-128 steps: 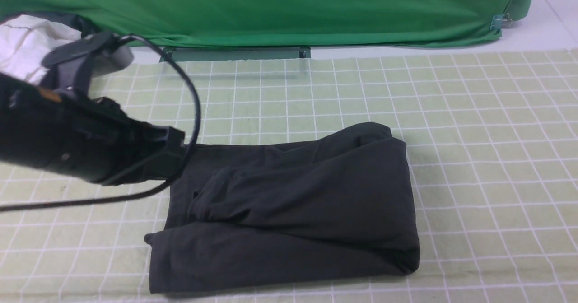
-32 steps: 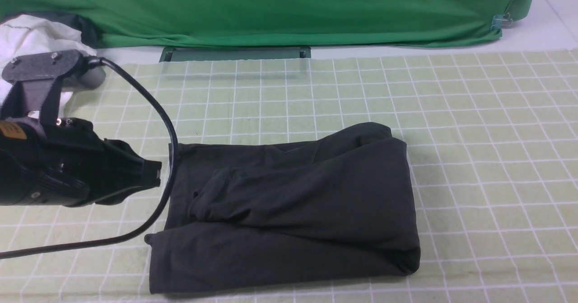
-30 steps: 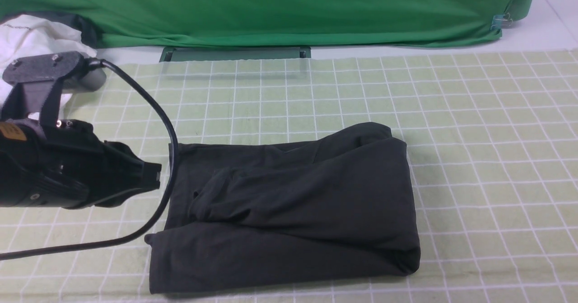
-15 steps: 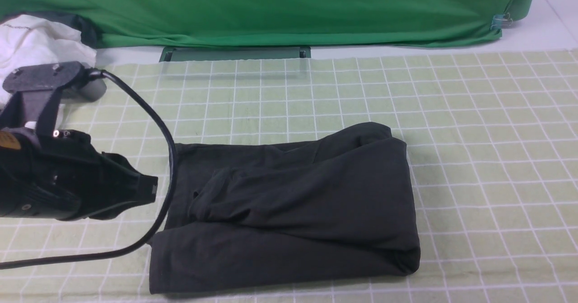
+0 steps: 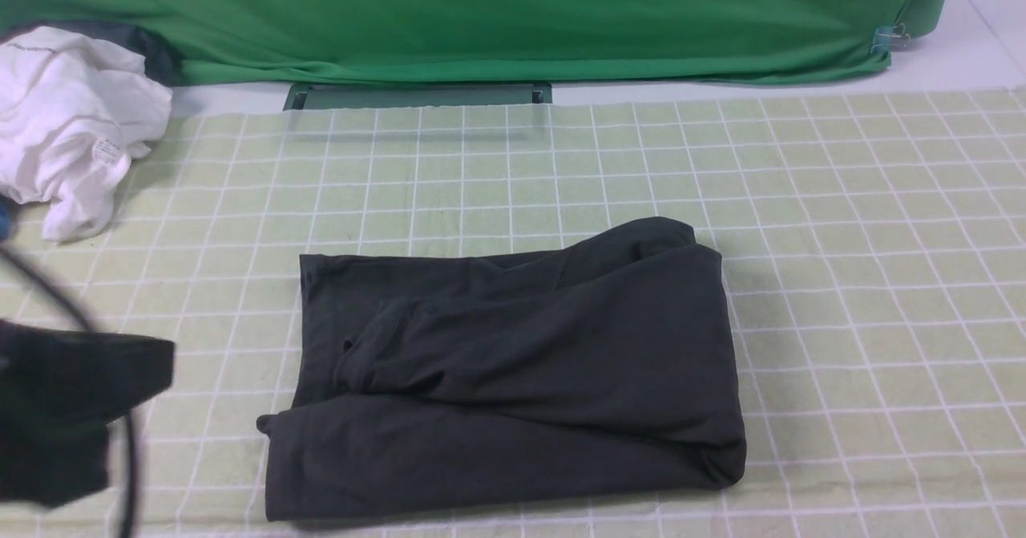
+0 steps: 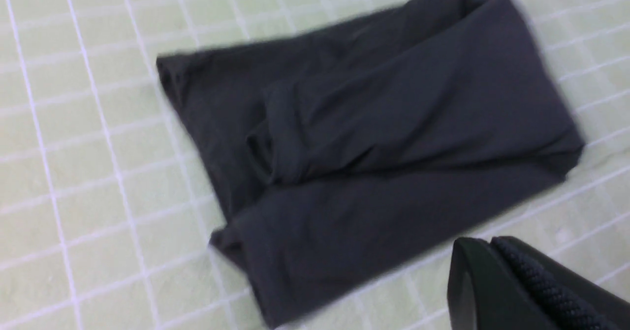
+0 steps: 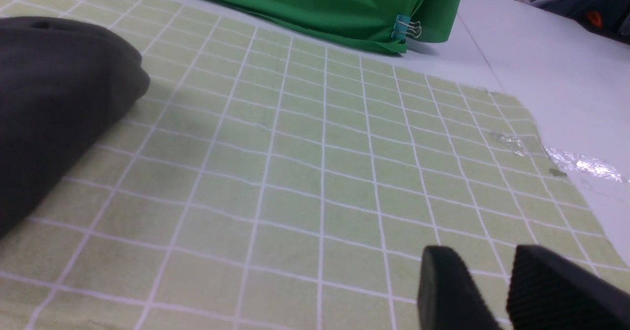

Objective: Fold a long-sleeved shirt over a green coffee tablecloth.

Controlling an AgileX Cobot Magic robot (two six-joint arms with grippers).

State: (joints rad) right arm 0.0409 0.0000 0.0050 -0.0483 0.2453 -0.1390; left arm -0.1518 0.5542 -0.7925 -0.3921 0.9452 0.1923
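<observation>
Black shirt (image 5: 513, 378): folded into a rough rectangle, lying flat on the tablecloth (image 5: 842, 281), near its front edge and a little left of centre; several layers overlap with soft creases across the top.
Tablecloth: pale yellow-green with a white grid, spread wide under the shirt; one corner shows in the right wrist view with bare white table (image 7: 556, 69) beyond it.
Left gripper (image 6: 492, 256): fingers pressed together, holding nothing, high above the table, to the left of the shirt and apart from it; blurred at the lower left of the front view.
Right gripper (image 7: 494, 276): two fingertips stand slightly apart with a narrow gap, empty, low over the cloth, well apart from the shirt.
Drape (image 5: 481, 17): deep green, along the back.
White garment (image 5: 68, 121): crumpled at the far left.
</observation>
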